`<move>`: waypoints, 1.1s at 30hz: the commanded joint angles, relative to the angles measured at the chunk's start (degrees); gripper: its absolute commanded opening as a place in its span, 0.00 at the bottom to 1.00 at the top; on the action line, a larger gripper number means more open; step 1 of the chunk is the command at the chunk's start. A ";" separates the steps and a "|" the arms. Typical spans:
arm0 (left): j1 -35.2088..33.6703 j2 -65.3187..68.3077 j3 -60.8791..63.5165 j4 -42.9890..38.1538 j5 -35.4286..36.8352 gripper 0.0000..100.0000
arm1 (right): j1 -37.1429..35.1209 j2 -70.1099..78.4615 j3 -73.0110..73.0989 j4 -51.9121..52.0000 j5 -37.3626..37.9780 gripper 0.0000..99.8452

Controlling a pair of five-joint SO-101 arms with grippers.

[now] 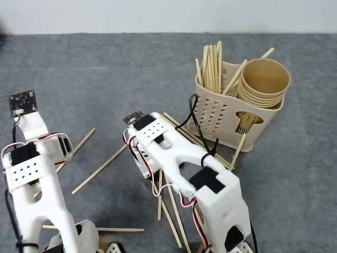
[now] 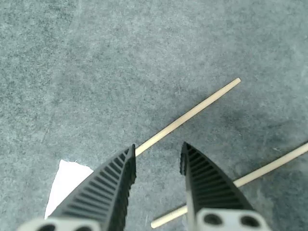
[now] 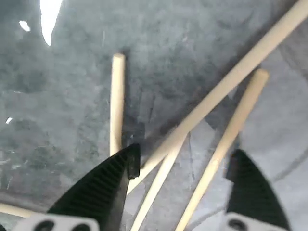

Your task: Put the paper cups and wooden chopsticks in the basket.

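A beige slotted basket (image 1: 218, 124) stands at the back right, holding a stack of paper cups (image 1: 263, 81) and several upright wooden chopsticks (image 1: 211, 66). More chopsticks lie loose on the grey carpet. My left gripper (image 2: 159, 150) is open just above the carpet; one chopstick (image 2: 192, 111) runs slantwise under its fingertips and a second chopstick (image 2: 269, 166) lies beside one finger. My right gripper (image 3: 183, 161) is open and low over a cluster of crossed chopsticks (image 3: 226, 84); several pass between its jaws. In the high view the left arm (image 1: 31, 168) is at the left and the right arm (image 1: 174, 153) in the middle.
Loose chopsticks (image 1: 100, 168) lie between the arms, one more chopstick (image 1: 113, 230) near the front edge, and others (image 1: 176, 216) beneath the right arm. A chopstick (image 1: 238, 150) leans at the basket's front. A black cable (image 1: 197, 124) loops beside the basket. Open carpet stretches across the back left.
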 commanded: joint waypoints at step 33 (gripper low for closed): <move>-0.18 -2.20 -0.66 -1.23 0.53 0.14 | 3.30 -30.29 0.09 5.41 10.64 0.01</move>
